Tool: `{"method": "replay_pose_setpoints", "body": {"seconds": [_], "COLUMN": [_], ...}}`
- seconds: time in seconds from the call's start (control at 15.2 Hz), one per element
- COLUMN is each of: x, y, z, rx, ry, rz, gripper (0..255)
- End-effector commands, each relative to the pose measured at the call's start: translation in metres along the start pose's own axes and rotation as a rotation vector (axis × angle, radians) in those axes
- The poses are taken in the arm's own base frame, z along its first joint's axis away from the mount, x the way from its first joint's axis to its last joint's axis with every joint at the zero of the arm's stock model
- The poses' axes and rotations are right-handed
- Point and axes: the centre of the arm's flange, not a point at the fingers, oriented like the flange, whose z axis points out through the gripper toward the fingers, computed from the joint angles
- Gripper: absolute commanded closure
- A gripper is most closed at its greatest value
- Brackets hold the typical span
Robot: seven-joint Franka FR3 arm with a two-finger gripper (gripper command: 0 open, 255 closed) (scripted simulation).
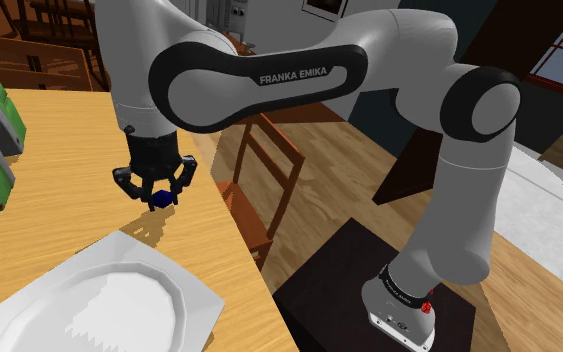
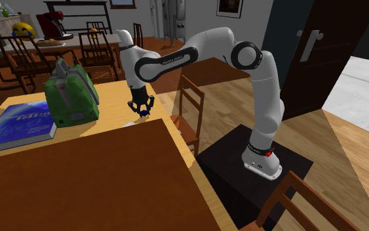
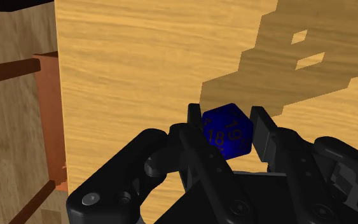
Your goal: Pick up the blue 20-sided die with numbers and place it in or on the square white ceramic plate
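Shoulder view: my pincer (image 1: 158,192) is clenched on the blue die (image 1: 162,199), with the white plate (image 1: 197,288) near and below it. Second exterior view: the die sits at my fingertips. Wrist view adds what the others lack: numbered faces pinched on opposite sides; I judge it light, rigid and slick, best gripped centrally.
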Motion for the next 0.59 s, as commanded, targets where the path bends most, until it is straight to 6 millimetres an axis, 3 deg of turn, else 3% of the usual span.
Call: {"method": "replay_pose_setpoints", "body": {"seconds": [0.0,0.13,0.53], "x": [0.0,0.0,-0.001], "y": [0.0,0.0,0.002], "z": [0.0,0.0,-0.032], "rx": [0.0,0.0,0.0], "ry": [0.0,0.0,0.0], "rz": [0.0,0.0,0.0], "gripper": [255,255,255]}}
